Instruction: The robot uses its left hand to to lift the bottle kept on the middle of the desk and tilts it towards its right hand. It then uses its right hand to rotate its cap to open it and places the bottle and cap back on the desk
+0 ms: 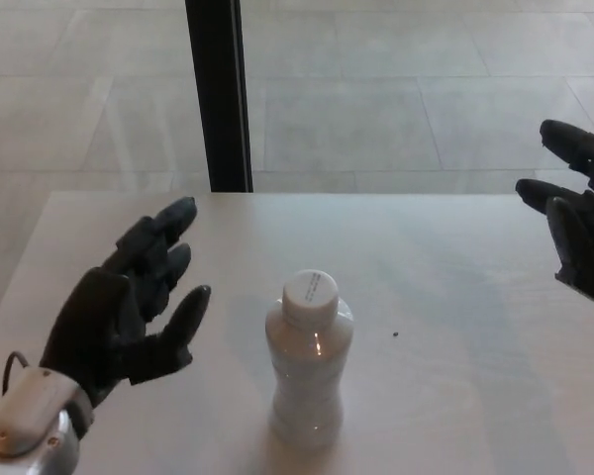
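Spreading across the lower two thirds of the head view is the pale, whitish flat tabletop (455, 396), its far edge running level across the picture. Beyond it, toward 12 o'clock, lies a light grey tiled floor (376, 99), and a black upright post (218, 94) stands at about 11 o'clock, meeting the far edge of the tabletop.

At 9 o'clock from the middle, the black left robot hand (129, 312) hovers above the tabletop with its thumb and two thick fingers spread apart, holding nothing; a silvery wrist joint shows at the lower left corner. It sits near the bottle but apart from it. At 3 o'clock, the black right robot hand (579, 213) enters from the picture edge, its fingers likewise apart and empty, well away from the bottle.

Between the two, at the middle leaning to 6 o'clock, the white plastic bottle (309, 381) stands upright on the tabletop. Its round white cap (311, 292) is on the neck. A tiny dark speck (395, 334) lies on the tabletop at 3 o'clock of the bottle.
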